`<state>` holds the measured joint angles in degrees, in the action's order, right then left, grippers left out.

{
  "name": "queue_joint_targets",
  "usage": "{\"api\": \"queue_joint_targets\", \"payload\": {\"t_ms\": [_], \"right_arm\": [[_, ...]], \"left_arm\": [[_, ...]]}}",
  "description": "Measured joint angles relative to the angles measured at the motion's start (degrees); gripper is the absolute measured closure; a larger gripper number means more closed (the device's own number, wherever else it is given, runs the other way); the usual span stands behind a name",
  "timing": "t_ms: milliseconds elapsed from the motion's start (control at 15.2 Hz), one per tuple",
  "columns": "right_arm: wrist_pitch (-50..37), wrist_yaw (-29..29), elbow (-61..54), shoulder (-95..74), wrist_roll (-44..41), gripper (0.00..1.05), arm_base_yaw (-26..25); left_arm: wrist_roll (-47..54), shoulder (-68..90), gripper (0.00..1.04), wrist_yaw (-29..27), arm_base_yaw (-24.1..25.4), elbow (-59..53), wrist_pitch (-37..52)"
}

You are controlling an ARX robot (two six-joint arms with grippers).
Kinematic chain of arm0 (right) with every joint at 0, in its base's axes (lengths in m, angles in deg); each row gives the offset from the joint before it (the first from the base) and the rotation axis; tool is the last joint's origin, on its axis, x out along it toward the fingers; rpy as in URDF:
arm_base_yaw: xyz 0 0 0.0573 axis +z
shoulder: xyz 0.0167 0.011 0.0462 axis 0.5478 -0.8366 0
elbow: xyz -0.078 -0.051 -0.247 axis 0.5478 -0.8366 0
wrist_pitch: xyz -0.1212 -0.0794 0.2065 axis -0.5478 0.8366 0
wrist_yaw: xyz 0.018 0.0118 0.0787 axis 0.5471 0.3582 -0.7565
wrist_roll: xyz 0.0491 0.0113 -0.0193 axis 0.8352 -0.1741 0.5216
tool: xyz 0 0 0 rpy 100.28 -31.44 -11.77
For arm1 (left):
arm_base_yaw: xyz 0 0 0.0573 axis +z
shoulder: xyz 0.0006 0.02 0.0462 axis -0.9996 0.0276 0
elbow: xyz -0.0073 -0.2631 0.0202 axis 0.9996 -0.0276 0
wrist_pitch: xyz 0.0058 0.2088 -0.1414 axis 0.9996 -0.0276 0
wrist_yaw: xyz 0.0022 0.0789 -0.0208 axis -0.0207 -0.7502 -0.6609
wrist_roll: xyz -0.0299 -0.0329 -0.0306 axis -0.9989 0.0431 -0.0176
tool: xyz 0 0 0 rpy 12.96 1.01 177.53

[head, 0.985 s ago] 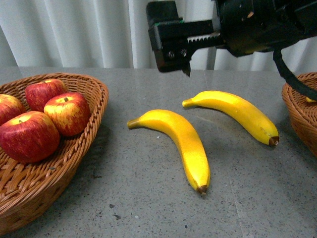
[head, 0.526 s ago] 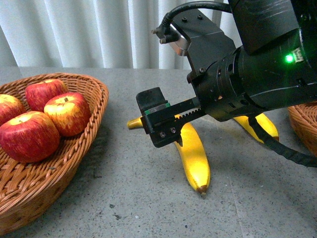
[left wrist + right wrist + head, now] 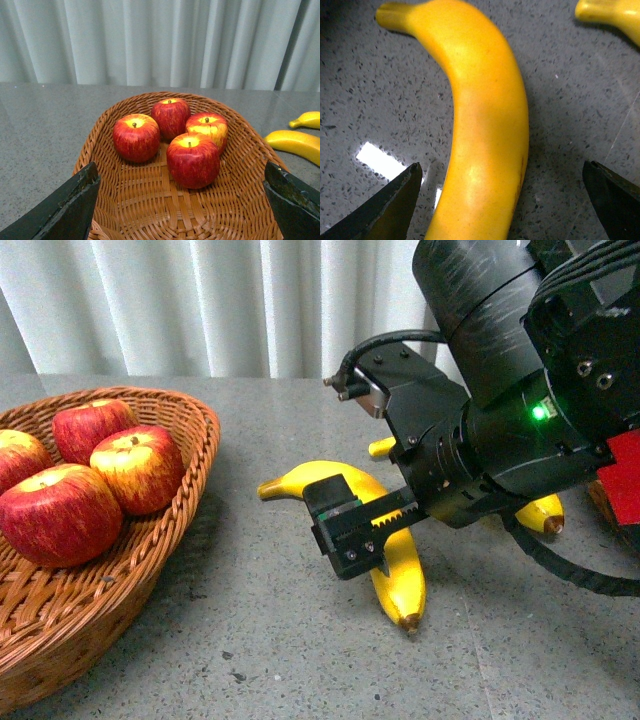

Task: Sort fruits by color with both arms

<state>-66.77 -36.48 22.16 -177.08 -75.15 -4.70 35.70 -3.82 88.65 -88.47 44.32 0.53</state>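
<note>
Your right hand [image 3: 501, 167]: fingers spread wide, straddling long curved yellow banana [image 3: 485, 115], not yet pinching. Banana lies on grey speckled worktop [image 3: 240, 630], between woven wicker basket [image 3: 190, 440] of glossy red apples [image 3: 60, 515] and second yellow banana [image 3: 540, 512]. Judged light, smooth, likely slippery, bruisable: take thick mid-body, squeeze gently. Skin clean yellow, tip brown. Your left hand [image 3: 180, 170]: spread, empty, facing basket.

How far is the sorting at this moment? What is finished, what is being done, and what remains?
Done: four apples lie in the wicker basket. In hand: the right gripper is open around the nearer banana, which is not gripped yet. Remaining: both bananas lie on the table, and the other banana is untouched.
</note>
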Motion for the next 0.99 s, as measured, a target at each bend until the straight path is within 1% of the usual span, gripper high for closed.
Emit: {"api": "queue_joint_targets", "payload": {"t_ms": [394,591,657,788,854,985], "right_arm": [[0.4,0.9,-0.5,-1.4,-0.4,0.07,0.9],[0.4,0.1,-0.5,-1.4,-0.6,0.37,1.5],[0.6,0.1,-0.5,-1.2,-0.7,0.50,1.4],[0.7,-0.7,-0.4,-0.5,-0.6,0.69,0.2],[1.1,-0.8,0.1,0.0,-0.4,0.72,-0.9],[1.1,-1.6,1.6,2.6,0.0,0.72,-4.3]], "left_arm": [[0.0,0.0,0.07,0.0,0.0,0.0,0.0],[0.0,0.0,0.07,0.0,0.0,0.0,0.0],[0.0,0.0,0.07,0.0,0.0,0.0,0.0],[0.0,0.0,0.07,0.0,0.0,0.0,0.0],[0.0,0.0,0.07,0.0,0.0,0.0,0.0],[0.0,0.0,0.07,0.0,0.0,0.0,0.0]]}}
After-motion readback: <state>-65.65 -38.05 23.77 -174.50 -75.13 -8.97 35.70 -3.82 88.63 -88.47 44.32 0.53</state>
